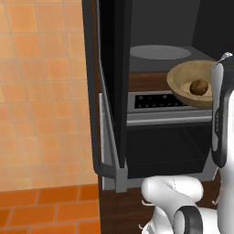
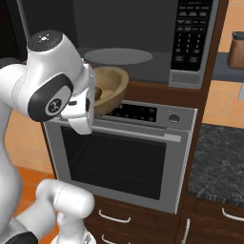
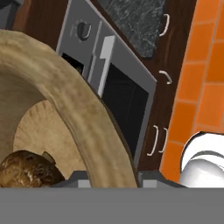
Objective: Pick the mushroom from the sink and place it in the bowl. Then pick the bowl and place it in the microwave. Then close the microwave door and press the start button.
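Note:
The tan wooden bowl hangs in the air before the open microwave, level with its lower edge and above the oven's panel. The brown mushroom lies inside it. In the hand view my gripper is shut on the bowl's thick rim, with the mushroom just left of the fingers. From the right base view the bowl sits partly behind my white hand. The round turntable plate is bare. The microwave door stands swung open to the left. The sink is out of view.
A steel oven with knob and display sits directly under the microwave. The microwave's button panel is at the right of the cavity. A dark stone counter lies to the right, with a brown jar behind. Orange tile wall at left.

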